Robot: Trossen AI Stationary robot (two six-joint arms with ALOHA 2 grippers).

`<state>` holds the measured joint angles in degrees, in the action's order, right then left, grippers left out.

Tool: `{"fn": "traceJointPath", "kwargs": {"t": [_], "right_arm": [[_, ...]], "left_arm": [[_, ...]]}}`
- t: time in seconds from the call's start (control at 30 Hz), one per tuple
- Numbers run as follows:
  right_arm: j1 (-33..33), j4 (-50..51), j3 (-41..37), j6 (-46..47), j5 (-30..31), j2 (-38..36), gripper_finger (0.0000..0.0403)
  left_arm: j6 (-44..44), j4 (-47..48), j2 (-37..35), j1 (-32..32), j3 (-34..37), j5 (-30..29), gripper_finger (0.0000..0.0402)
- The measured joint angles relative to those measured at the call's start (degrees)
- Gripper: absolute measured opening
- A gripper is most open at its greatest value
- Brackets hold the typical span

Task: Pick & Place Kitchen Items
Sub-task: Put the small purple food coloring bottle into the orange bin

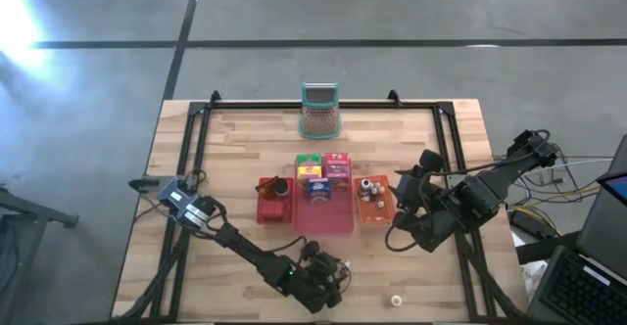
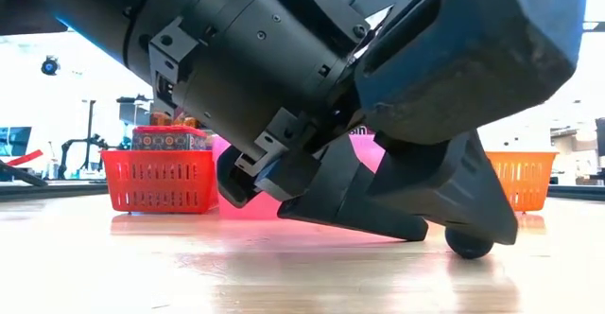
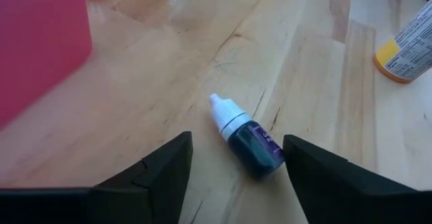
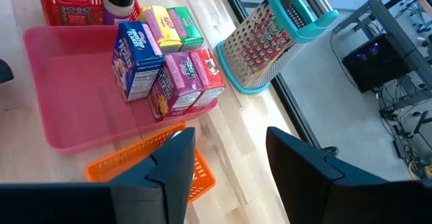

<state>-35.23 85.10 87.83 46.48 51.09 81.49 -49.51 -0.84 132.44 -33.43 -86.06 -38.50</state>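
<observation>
In the overhead view the left hand (image 1: 328, 274) sits low at the bottom centre of the frame, close to the bench (image 1: 245, 149). Its own camera shows the two fingers (image 3: 158, 177) spread apart with a small dropper bottle (image 3: 246, 137) lying on its side on the wood between them, white cap pointing away, touched by neither finger. A yellow-bottomed labelled container (image 3: 407, 48) stands at the upper right of that picture, and a pink tray wall (image 3: 37, 42) fills its upper left. The right hand (image 1: 404, 200) hovers right of centre in the overhead view, just beside the orange tray (image 1: 373, 210), which holds a few small jars (image 1: 370, 188). Its fingers (image 4: 169, 163) stand apart with nothing between them. In the right wrist picture a blue box (image 4: 138, 59), pink box (image 4: 177, 82), red box (image 4: 208, 72), yellow box (image 4: 160, 25) and green box (image 4: 185, 25) stand crowded at one end of the pink tray (image 4: 74, 116). A dark-capped jar (image 4: 120, 1) stands in the red tray (image 4: 61, 5) at the upper left of that picture. A teal-rimmed grater (image 4: 270, 38) stands on the bench just beyond the boxes. A white-topped bottle stands alone near the bottom edge of the overhead view.
</observation>
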Motion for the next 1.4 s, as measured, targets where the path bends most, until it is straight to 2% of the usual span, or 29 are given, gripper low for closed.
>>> {"fn": "traceJointPath", "kwargs": {"t": [0.6,0.83,1.07,1.2,1.4], "right_arm": [[0.0,0.0,0.0,-0.1,-0.4,0.0,0.0139],[0.0,0.0,0.0,-0.1,-0.6,0.0,0.0153],[0.0,-0.1,-0.7,0.0,-0.6,0.0,0.0171],[0.0,-0.4,-1.9,0.0,-0.6,0.0,0.0167],[0.0,-3.5,-5.8,0.0,-0.8,0.0,0.0147]], "left_arm": [[0.3,1.5,-0.1,0.0,0.1,0.0,0.0136],[0.7,5.0,-1.7,0.1,0.1,1.7,0.0107],[4.2,13.6,-5.7,-0.1,0.4,2.1,0.0096],[4.5,18.3,-8.3,-0.1,0.7,-0.8,0.0095],[3.7,17.7,-13.2,-0.5,5.4,-7.0,0.0095]]}}
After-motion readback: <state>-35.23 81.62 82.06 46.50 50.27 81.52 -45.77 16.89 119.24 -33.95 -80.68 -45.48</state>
